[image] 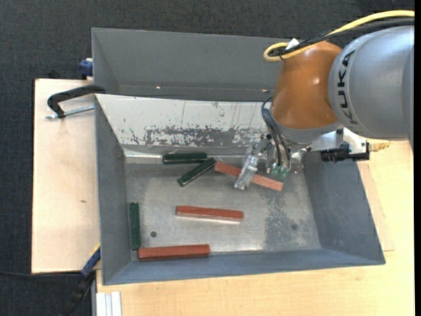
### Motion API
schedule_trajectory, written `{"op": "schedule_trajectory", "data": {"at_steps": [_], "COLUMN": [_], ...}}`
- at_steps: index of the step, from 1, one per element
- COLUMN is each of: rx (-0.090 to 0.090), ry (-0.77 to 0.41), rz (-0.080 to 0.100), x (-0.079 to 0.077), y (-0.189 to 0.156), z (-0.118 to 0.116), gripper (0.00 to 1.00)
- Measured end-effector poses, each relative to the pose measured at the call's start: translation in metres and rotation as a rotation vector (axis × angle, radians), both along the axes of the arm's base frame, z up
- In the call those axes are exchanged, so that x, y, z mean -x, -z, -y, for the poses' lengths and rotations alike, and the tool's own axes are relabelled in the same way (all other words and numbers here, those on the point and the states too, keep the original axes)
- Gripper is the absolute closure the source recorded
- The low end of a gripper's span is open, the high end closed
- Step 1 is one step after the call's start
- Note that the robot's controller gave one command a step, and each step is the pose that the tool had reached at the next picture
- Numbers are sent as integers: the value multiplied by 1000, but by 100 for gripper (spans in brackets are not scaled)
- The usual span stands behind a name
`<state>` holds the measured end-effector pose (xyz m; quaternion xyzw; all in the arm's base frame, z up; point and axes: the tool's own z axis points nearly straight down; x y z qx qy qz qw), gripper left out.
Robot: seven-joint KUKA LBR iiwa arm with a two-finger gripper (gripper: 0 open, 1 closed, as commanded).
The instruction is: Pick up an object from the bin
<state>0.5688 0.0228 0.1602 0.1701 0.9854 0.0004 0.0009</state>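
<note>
My gripper (244, 178) is low in the back right part of the bin, under the orange wrist cover. It is right over a red-brown stick (268, 182) that lies slanted on the bin floor, with its left end near the dark sticks and its right end poking out to the gripper's right. Just left of the gripper a dark green stick (196, 172) lies at an angle. Another dark green stick (185, 157) lies flat along the back wall.
A longer red-brown stick (209, 213) lies in the middle of the floor. Another red-brown stick (173, 251) rests along the front wall, and a dark green stick (134, 225) lies along the left wall. The arm comes in over the right rim.
</note>
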Motion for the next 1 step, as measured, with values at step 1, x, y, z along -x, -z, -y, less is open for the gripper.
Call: {"op": "schedule_trajectory", "data": {"at_steps": [1], "rx": [-2], "ry": [47], "rz": [6], "x": [28], "y": [-22], "z": [0], "gripper": [100]}}
